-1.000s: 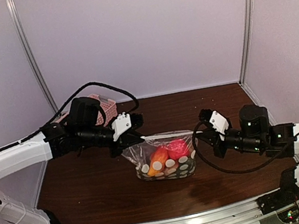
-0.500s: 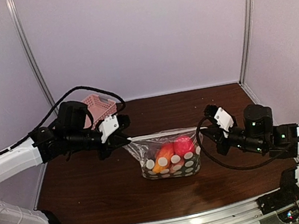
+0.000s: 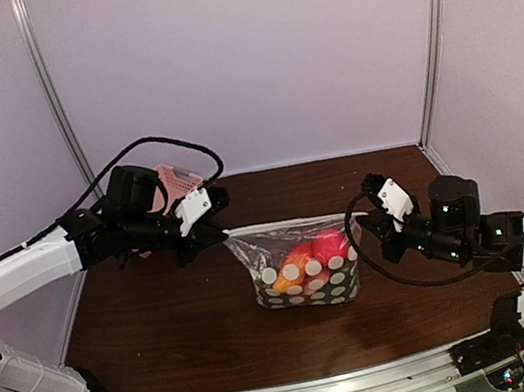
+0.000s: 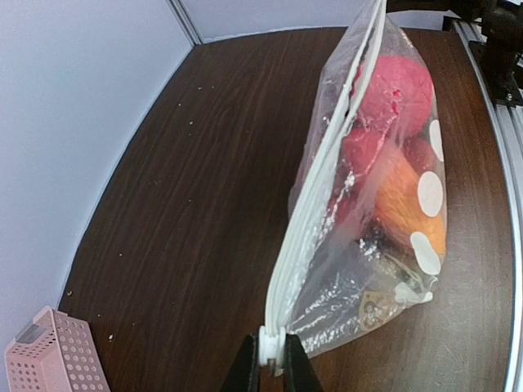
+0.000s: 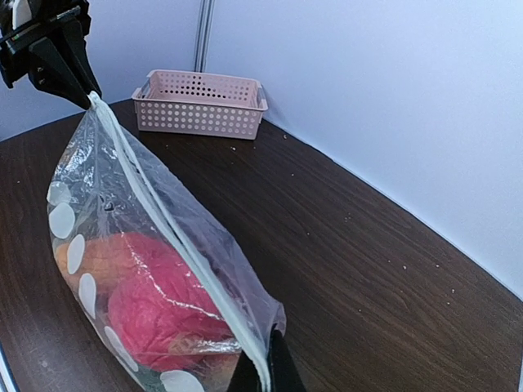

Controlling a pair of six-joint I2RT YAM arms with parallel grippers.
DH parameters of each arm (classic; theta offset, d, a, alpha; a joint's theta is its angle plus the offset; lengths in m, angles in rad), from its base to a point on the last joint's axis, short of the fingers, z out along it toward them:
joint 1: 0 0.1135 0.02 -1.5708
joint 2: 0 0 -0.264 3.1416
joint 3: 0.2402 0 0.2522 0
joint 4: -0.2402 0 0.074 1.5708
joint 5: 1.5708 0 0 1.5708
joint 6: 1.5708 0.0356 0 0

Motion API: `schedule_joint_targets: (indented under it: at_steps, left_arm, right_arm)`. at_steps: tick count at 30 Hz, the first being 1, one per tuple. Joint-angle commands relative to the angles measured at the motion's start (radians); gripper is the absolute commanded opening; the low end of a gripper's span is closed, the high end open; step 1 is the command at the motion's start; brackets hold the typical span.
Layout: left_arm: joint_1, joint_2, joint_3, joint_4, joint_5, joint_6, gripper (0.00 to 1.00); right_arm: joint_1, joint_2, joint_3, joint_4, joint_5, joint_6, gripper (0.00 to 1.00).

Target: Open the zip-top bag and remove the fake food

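Bag [image 3: 306, 271]: clear crinkly plastic w/ white dots, upright at mid-table, stretched taut betw. the 2 grippers. Can't tell if its bottom rests on the table or hangs just above.
Food [image 3: 324, 247]: inside the bag. 1 red-pink bumpy piece, 1 orange piece beside it, darker bits low down. None out yet.
L gripper [image 4: 269, 369]: closed on the zip's left end, pinching a small white tab.
R gripper [image 5: 262, 369]: closed on the zip's right end, fingers tight on the strip.
Zip [image 4: 325, 184]: white strip along the top edge; looks shut along its whole length in both wrist views.
Handling: judged light. Film is soft, slick and crumples, so prob. slips from a flat pinch. The zip is the stiffest part, so the best hold is there, 1 lip per gripper near the middle, to peel it apart. Food judged hard, light, round, apt to roll.
Surface: table [image 3: 152, 322] is dark brown wood grain, smooth, w/ a few specks.
Room: pale walls on 3 sides w/ metal corner posts. Pink basket [image 5: 200, 103] in the far left corner, well apart from the bag.
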Motion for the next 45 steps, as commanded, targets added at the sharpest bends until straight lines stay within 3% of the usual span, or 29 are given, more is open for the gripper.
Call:
schedule_joint_targets:
  at_steps: [1,13,17,25,34,41,43,45]
  left_arm:
    - [0.030,0.096,0.116,0.029,-0.059,-0.019,0.00]
    - [0.030,0.457,0.462,0.216,-0.014,0.011,0.00]
    - [0.030,0.560,0.537,0.264,0.020,0.010,0.00]
    - [0.030,0.637,0.480,0.337,0.024,-0.012,0.02]
    - [0.030,0.505,0.278,0.421,-0.028,-0.089,0.09]
    - [0.030,0.344,0.145,0.438,-0.147,-0.320,0.52]
    - [0.030,0.287,0.089,0.455,-0.178,-0.394,0.91]
    - [0.030,0.232,0.031,0.480,-0.208,-0.505,0.98]
  right_arm:
    - [-0.046,0.018,0.096,-0.034,0.077,-0.016,0.00]
    - [-0.242,0.042,0.219,-0.115,0.124,-0.107,0.00]
    - [-0.247,0.061,0.217,-0.126,0.104,-0.131,0.00]
    - [-0.194,0.150,0.157,-0.125,-0.058,-0.056,0.00]
    - [-0.073,0.200,0.071,-0.017,-0.170,0.023,0.00]
    - [-0.023,0.298,0.070,0.061,-0.164,0.063,0.00]
    - [-0.018,0.322,0.068,0.091,-0.168,0.076,0.00]
    - [-0.012,0.350,0.068,0.126,-0.185,0.088,0.00]
